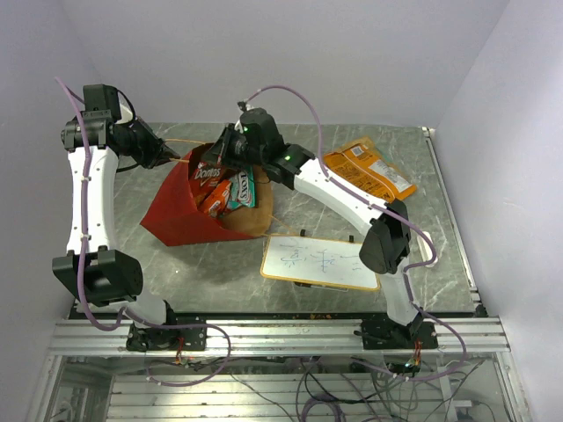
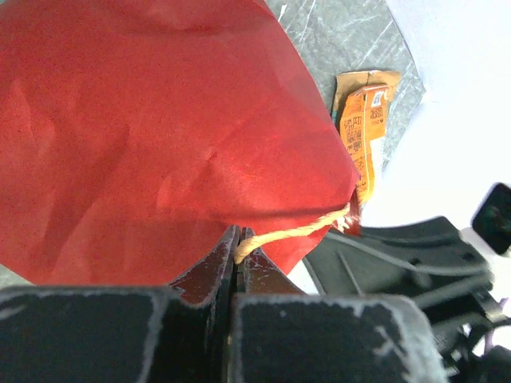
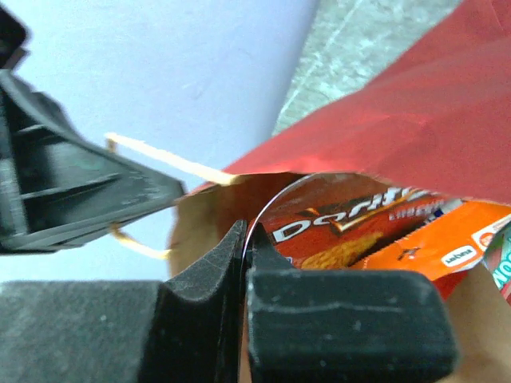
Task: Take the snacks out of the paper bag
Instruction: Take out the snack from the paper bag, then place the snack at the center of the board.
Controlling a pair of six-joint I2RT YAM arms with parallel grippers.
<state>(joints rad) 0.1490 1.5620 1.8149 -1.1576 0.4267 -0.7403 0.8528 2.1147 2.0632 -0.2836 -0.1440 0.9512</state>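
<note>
Top external view: paper bag (image 1: 176, 211) lies on its side, table (image 1: 211, 264) centre-left, mouth twd right, snacks (image 1: 227, 189) inside. L gripper (image 2: 237, 239) pinches its string handle (image 2: 295, 231); R gripper (image 3: 244, 239) clamped on red Doritos packet (image 3: 343, 215) edge at mouth. Orange-tan chip bag (image 1: 369, 169) lies apart, far right.

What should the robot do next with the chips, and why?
Probably pull the red Doritos packet out: the right gripper looks shut on its edge inside the paper bag, while the left gripper pinches the string handle.
</note>
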